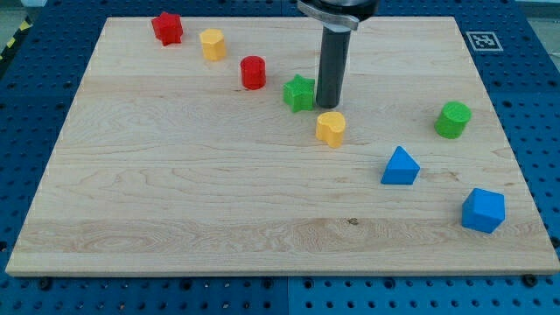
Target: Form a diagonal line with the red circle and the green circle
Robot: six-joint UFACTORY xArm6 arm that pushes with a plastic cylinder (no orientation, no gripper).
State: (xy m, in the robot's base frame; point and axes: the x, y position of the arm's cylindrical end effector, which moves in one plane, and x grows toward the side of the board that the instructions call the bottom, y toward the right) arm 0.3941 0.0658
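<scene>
Spanning blue pegboard (35, 79), wooden board (192, 210)

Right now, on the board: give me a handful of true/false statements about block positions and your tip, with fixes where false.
1. My tip sits just to the view's right of the green star. True.
2. The green circle touches the red circle. False: they lie far apart, green circle near the view's right edge.
3. A yellow block lies just below my tip in the view. True.
4. The red star is at the view's bottom right. False: it is at the top left.
5. Two blue blocks, a blue triangle and a blue cube, lie at the view's lower right. True.
</scene>
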